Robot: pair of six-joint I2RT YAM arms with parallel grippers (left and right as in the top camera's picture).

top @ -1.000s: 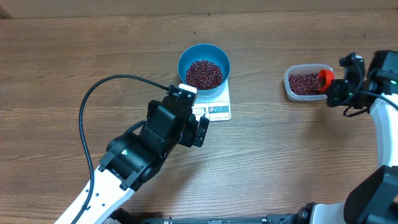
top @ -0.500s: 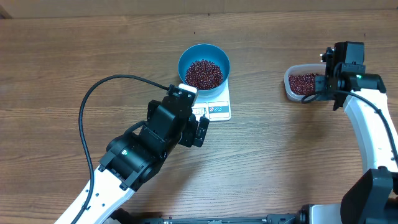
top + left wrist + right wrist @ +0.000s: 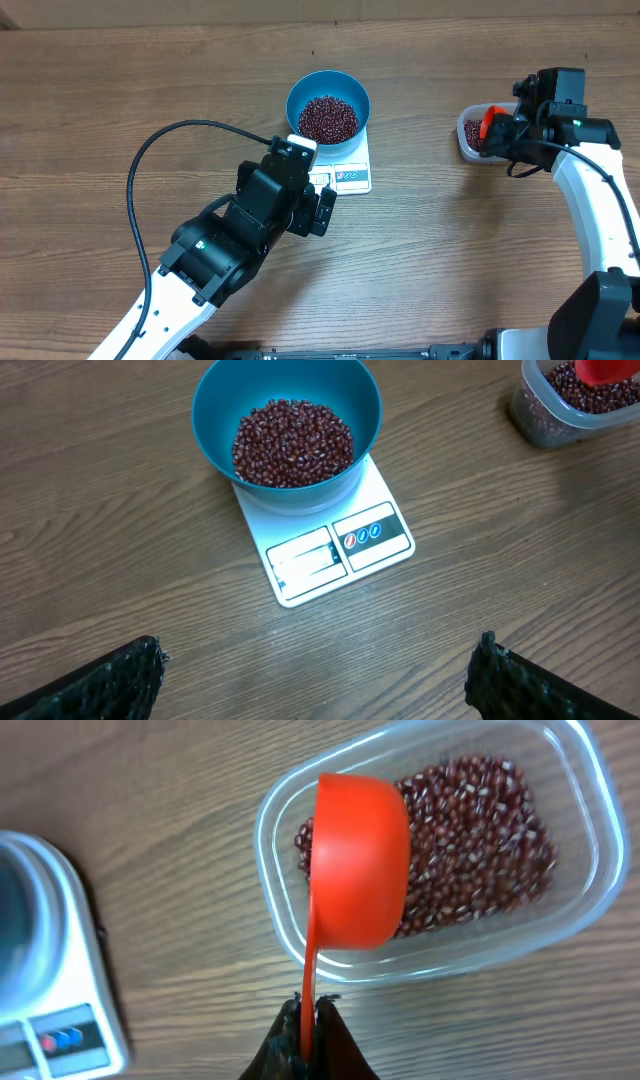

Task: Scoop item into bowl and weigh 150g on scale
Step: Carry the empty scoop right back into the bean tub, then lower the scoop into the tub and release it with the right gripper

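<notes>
Lower left of the overhead frame: the left claw (image 3: 320, 688) hangs over the table (image 3: 100, 560) with its jaws spread wide and nothing between them, facing the scale (image 3: 340, 550) just beyond it. The bowl (image 3: 212, 412) sits on the scale at upper centre, holding a heap of beans (image 3: 292, 442). The scale's display is too small to read.

Well apart, at the upper right, is the tub (image 3: 275, 820) with the remaining beans. The scoop (image 3: 360, 860) is over the tub, its rounded back to the wrist camera. Its handle runs straight back into the right claw (image 3: 310, 1032), which is clamped on the handle's end. The right arm is far nearer the tub. From there the bowl lies to the left across bare table, so any loaded scoop probably has to travel leftward.
</notes>
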